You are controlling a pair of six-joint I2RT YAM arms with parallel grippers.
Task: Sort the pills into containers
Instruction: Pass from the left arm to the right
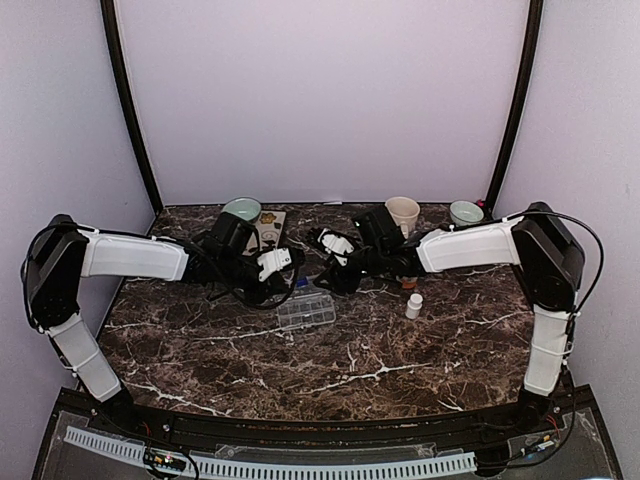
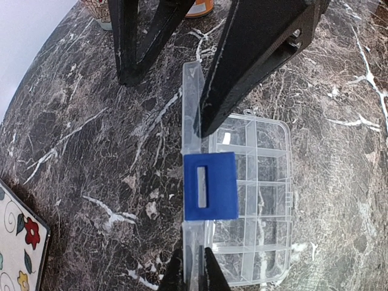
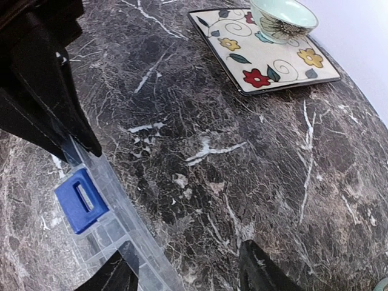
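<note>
The clear pill organizer (image 1: 306, 311) lies mid-table with its lid (image 2: 193, 103) raised on edge; a blue clasp (image 2: 210, 185) sits on the lid. Its cells (image 2: 254, 200) look empty, and I see no pills. My left gripper (image 2: 189, 257) is shut on the near end of the lid's edge. My right gripper (image 3: 187, 251) is open; in the left wrist view one of its fingers (image 2: 242, 66) touches the lid's far end and the other stands left of it. The organizer also shows in the right wrist view (image 3: 115, 224).
A small white bottle (image 1: 413, 305) stands right of the organizer, with an orange bottle (image 2: 200, 6) behind. A patterned tray (image 3: 267, 54) holding a green bowl (image 3: 282, 15) is at the back left. A beige cup (image 1: 403, 212) and another bowl (image 1: 466, 212) are at the back right.
</note>
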